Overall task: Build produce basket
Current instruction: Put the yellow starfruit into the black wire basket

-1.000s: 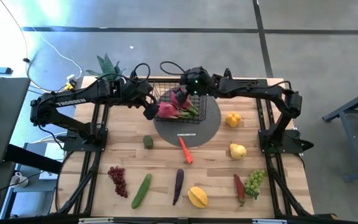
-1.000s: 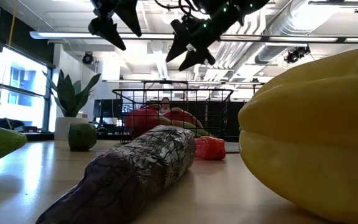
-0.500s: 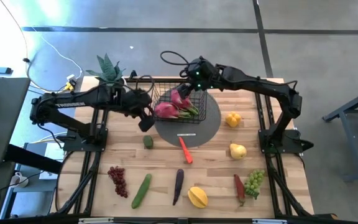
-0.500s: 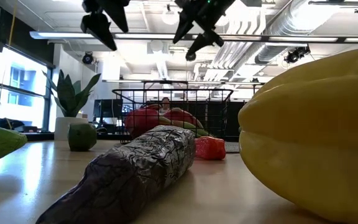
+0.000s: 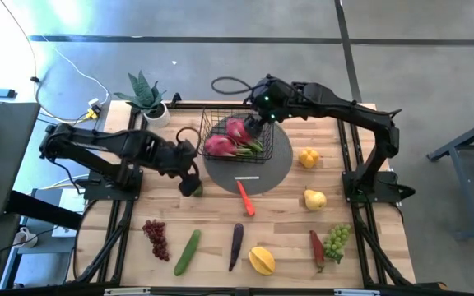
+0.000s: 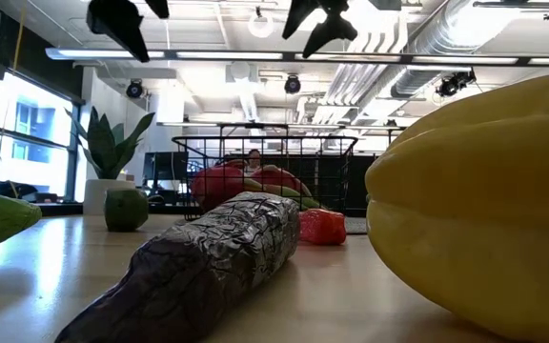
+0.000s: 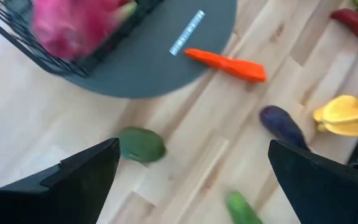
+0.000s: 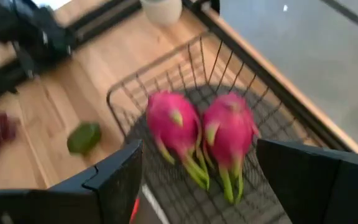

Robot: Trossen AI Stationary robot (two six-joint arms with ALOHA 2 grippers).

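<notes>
No legible text, brand, number or sign in any view. A small pale strip label (image 7: 186, 32) lies on the grey round mat (image 7: 154, 74), just beside the carrot (image 7: 225, 64); it carries fine markings like ruler ticks, but none can be read. In the high view the same strip (image 5: 247, 178) shows only as a white dash.

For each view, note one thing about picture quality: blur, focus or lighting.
High view: sharp, evenly lit, the basket crisp. Low view: the near yellow fruit looms soft and oversized, bright ceiling lights behind. Left wrist view: motion blur smears the small green fruit. Right wrist view: the two dragon fruits blur softly.
</notes>
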